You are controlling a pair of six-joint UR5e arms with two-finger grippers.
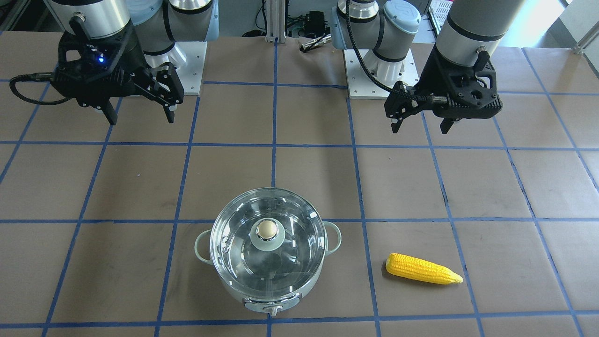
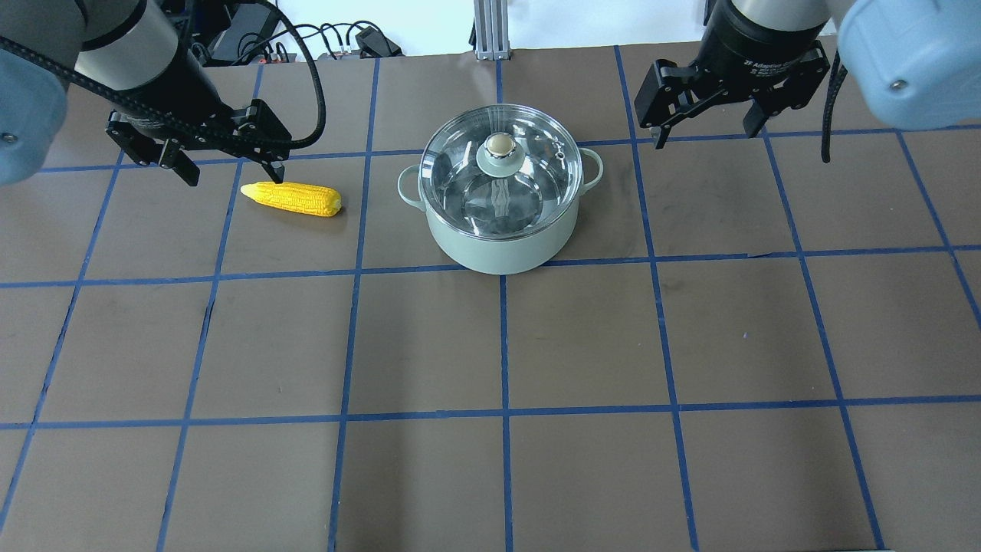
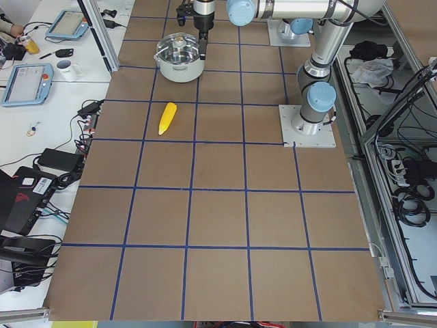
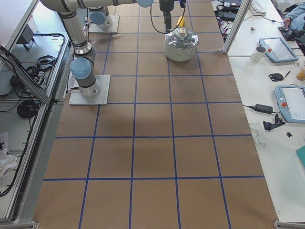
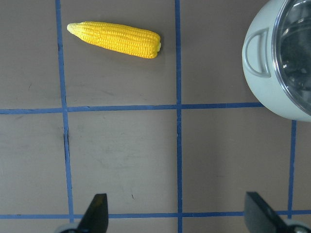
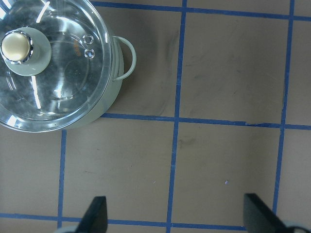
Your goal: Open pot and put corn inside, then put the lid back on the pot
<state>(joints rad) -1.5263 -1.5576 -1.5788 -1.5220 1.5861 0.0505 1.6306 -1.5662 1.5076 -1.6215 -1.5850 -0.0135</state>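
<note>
The pot stands at the table's middle with the glass lid seated on it, its cream knob on top. The yellow corn lies flat on the table to the pot's left, also in the left wrist view. My left gripper hovers open and empty just behind the corn. My right gripper hovers open and empty to the right of the pot, whose lid shows in the right wrist view.
The brown table is marked with a grid of blue tape. Both arm bases stand at the robot's edge. Side desks with tablets and cables lie beyond the table's far edge.
</note>
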